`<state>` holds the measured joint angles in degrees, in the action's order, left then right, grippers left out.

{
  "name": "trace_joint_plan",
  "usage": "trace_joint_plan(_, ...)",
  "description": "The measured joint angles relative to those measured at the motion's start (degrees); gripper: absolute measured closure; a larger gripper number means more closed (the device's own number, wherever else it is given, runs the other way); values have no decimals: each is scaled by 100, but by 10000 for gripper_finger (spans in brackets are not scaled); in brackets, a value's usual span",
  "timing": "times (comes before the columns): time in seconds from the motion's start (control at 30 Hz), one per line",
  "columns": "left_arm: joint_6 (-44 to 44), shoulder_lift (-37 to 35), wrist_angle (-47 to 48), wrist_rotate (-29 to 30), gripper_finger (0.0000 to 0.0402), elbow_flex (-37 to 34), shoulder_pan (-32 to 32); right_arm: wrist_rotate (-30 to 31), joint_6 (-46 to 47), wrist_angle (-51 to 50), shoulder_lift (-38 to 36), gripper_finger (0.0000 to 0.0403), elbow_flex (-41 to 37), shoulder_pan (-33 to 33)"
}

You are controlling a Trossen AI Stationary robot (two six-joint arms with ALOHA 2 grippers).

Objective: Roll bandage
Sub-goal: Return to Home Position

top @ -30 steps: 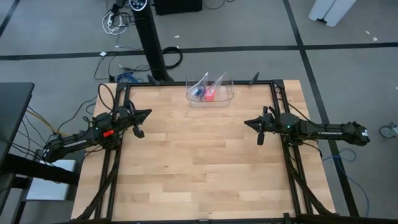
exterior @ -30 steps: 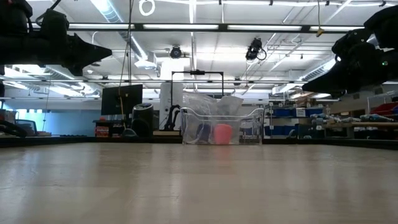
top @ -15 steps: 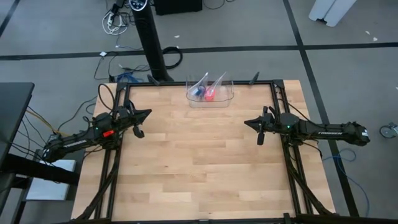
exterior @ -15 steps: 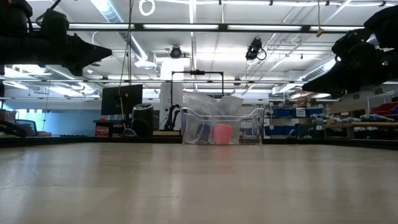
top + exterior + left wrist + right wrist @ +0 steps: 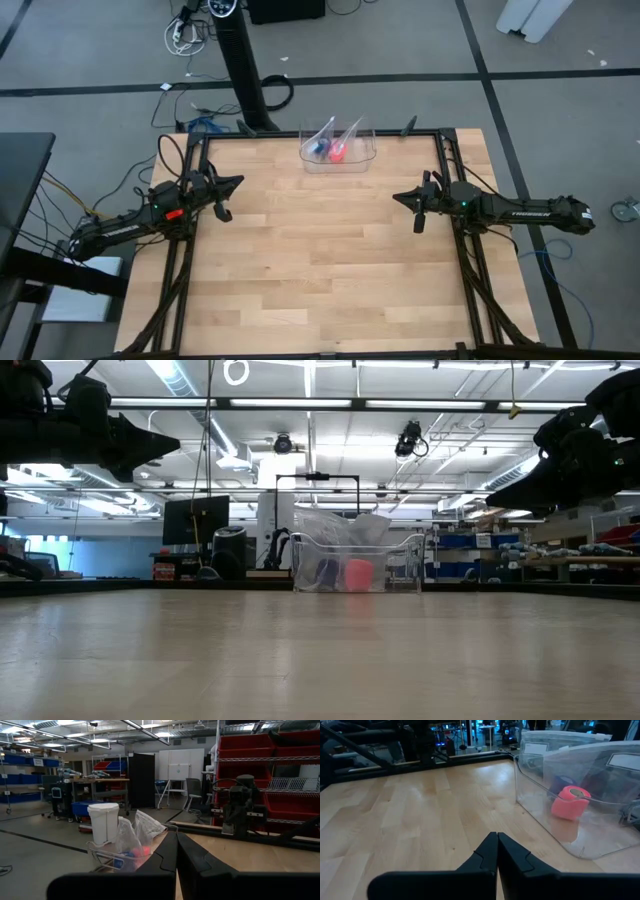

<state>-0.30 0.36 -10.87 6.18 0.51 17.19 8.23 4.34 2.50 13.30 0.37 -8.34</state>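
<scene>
The bandage (image 5: pixel 318 150) shows as a small bright blue lump inside a clear bin (image 5: pixel 365 158) at the middle of the table's far edge. It lies beside a pink roll (image 5: pixel 338 153), with clear plastic bags (image 5: pixel 330 128) sticking up around both. My left gripper (image 5: pixel 240 181) hangs shut above the table's left side, pointing toward the bin. My right gripper (image 5: pixel 395 196) hangs shut above the right side, pointing toward the table's middle. Both are well short of the bin and hold nothing. The right wrist view shows the pink roll (image 5: pixel 570 802) resting on the bin's floor.
The bare wooden tabletop (image 5: pixel 320 260) lies between the arms and toward the near edge. A black frame (image 5: pixel 440 140) runs along the table's sides and far edge. A dark post (image 5: pixel 240 60) and cables stand on the floor beyond the far edge.
</scene>
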Motion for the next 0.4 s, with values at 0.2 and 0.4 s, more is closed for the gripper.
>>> trace_joint_plan(0.2, 1, 0, 0, 0, 394, 0, 0, 0, 2, 0, -1, 393, 1, 0)
trace_joint_plan(0.4, 0, 0, 0, 2, 394, 0, 2, 0, 2, -2, -1, 393, 1, 1)
